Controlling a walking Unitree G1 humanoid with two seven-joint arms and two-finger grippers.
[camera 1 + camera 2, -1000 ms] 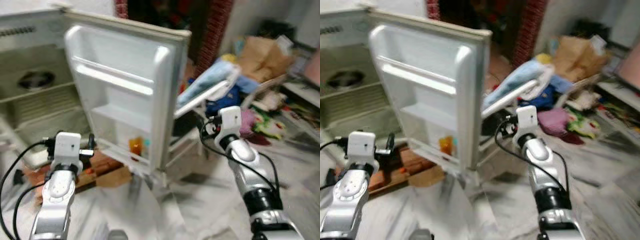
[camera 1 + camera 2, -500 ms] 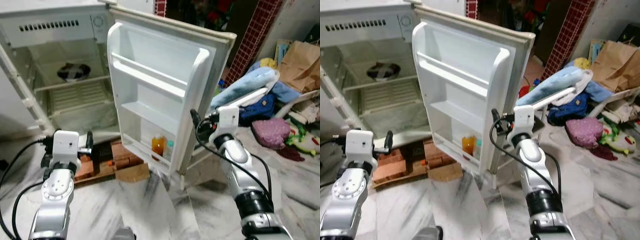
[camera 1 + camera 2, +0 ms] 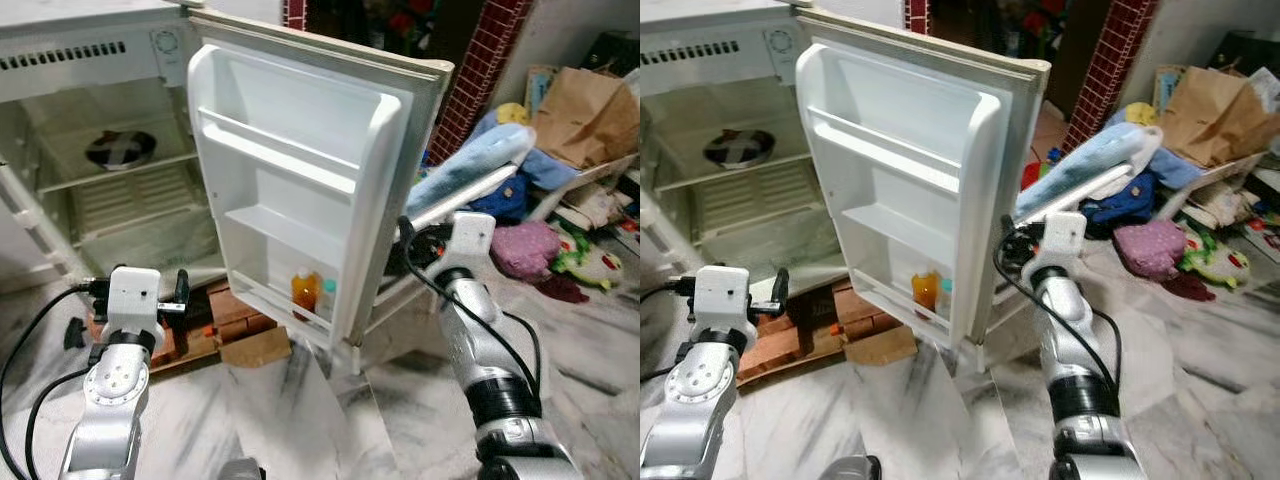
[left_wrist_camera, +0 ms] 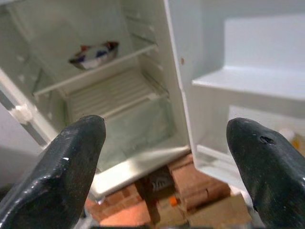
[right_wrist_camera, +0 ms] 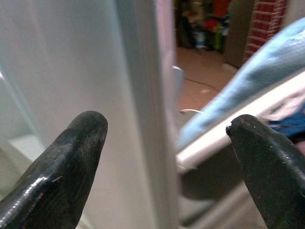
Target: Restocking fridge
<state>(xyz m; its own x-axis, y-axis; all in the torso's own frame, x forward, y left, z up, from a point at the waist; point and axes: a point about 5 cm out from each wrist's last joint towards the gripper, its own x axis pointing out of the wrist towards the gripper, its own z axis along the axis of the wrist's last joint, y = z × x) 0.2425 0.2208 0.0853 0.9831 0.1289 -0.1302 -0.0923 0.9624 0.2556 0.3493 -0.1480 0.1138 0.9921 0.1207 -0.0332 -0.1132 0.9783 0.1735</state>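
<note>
The right gripper (image 5: 167, 167), fingers spread, has edged nearer the fridge door (image 3: 300, 190), whose edge now sits between them; the left gripper (image 4: 167, 162), also spread, still faces the fridge (image 3: 90, 160) interior.

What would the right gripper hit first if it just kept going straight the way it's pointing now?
Most likely the outer edge of the open fridge door, which runs between the spread fingers of the right gripper and looks close ahead. Depth is hard to judge, so a slight drift could send it past the edge toward the blue cushion behind.
</note>
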